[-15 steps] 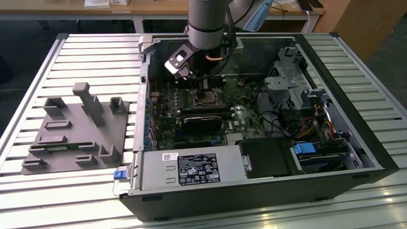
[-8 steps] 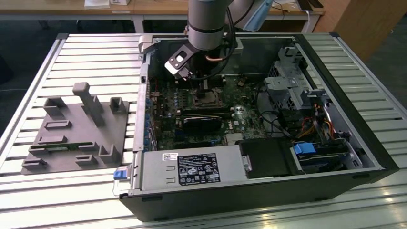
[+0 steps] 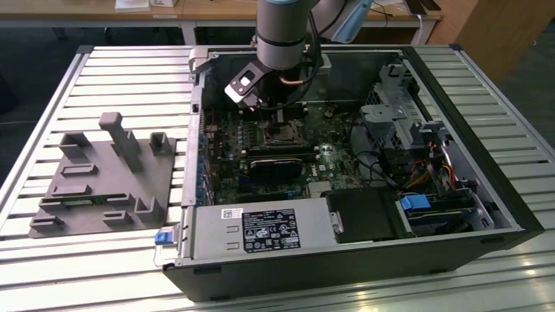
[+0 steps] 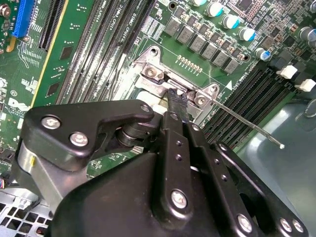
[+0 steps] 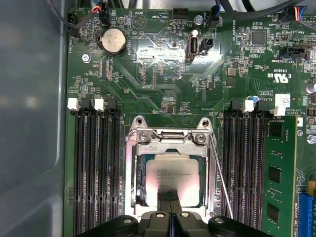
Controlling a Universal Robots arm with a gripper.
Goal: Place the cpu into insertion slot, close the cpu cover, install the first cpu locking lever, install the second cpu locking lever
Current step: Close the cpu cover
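"What's all this sitting on?"

"A surface of pale, ribbed metal slats, shiny where the light catches them. There are wooden desks behind it. A black computer case lies on its side with the panel off. Just beside it, toward the exterior view's left, is a matt grey moulded block with pegs and pockets."

"And inside the case?"

"There's a boxy silver power supply at the near edge. Behind it is the green motherboard, glossy and crowded, with a round coin cell and long black memory slots."

"Where's the chip?"

"The cpu lies flat in the insertion slot, its brushed silver-beige face up. The cpu cover, a thin bright steel frame, lies down around it, so the face shows through the cut-out. A thin wire lever runs slanting along one side of the socket. In the second wrist view its free end sticks out past the memory slots."

"And the arm?"

"The arm reaches straight down into the case. The jaws are black and pressed together with nothing between them. Their tips are low over the cpu, and I can't tell whether they touch it."
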